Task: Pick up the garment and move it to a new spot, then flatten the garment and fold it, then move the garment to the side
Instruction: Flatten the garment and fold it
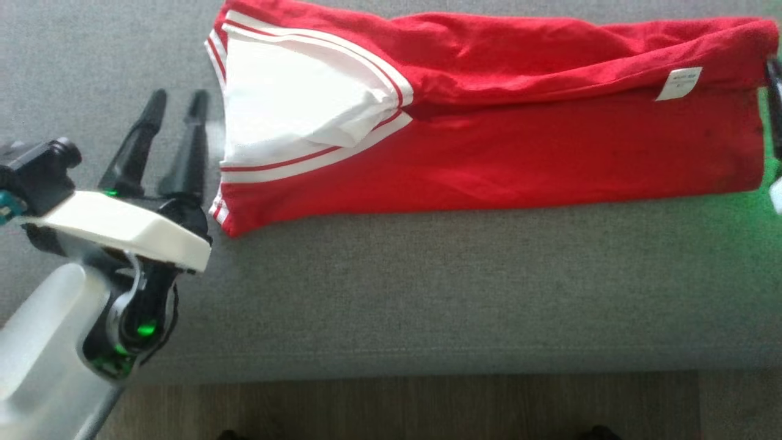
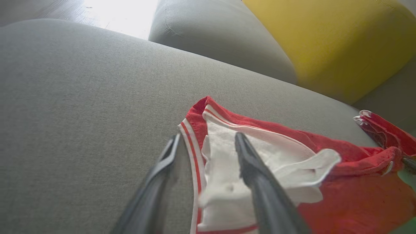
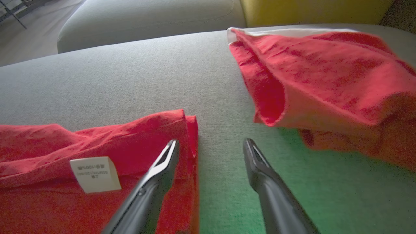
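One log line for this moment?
red jersey top, white panels: folded on grey sofa; left gripper: fingers open, at white end; right gripper: fingers open, at label end

Left pincer point(image 1: 179, 98): 2 long tapered fingers point(image 1: 131, 159), matte blk, grey sheen on inner faces. White wedge cover point(image 1: 122, 229) over blk housing. Boxy blk module point(image 1: 43, 165) at the side w/ teal bit point(image 1: 9, 206). Forearm point(image 1: 36, 354) pale, smooth, rounded. Green LEDs point(image 1: 145, 330) at wrist joint. Right pincer point(image 3: 211, 144): same dark fingers, lighter ridge nr tips.
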You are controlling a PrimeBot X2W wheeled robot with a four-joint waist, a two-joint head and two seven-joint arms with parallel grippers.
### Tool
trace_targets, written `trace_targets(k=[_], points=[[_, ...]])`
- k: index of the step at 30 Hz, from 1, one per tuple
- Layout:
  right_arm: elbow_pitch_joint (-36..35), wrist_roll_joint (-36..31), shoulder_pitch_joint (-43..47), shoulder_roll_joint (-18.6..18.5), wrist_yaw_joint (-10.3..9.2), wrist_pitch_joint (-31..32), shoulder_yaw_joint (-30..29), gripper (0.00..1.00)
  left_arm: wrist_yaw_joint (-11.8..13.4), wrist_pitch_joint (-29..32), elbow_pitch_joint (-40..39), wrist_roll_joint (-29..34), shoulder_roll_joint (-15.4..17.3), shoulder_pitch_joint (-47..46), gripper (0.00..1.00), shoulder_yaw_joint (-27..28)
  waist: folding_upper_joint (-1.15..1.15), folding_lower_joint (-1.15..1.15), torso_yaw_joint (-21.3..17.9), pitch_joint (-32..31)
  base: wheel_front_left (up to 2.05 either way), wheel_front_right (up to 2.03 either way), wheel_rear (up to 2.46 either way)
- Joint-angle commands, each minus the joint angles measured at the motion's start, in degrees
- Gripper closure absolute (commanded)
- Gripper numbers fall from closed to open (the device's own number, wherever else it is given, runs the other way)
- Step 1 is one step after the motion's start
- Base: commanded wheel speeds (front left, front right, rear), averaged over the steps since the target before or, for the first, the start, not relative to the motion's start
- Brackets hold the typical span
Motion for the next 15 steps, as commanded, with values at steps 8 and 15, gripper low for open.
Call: trace_targets(k=[8,15], points=[[-9.83,-0.81,8.03,3.65,-0.02,2.01,-4.3,0.0,2.39,-2.81,-0.57,1.27,0.33,3.41,0.0,3.35,0.0,0.0,-1.22,-4.31,0.0,0.0,0.0],[-9.29,-0.69,9.45,8.58,-0.02,-0.17,-4.52,0.0,6.65,-4.32,-1.98,8.44,-4.5,8.75,0.0,6.11,0.0,0.0,-1.83,-8.16,0.0,0.0,0.0]])
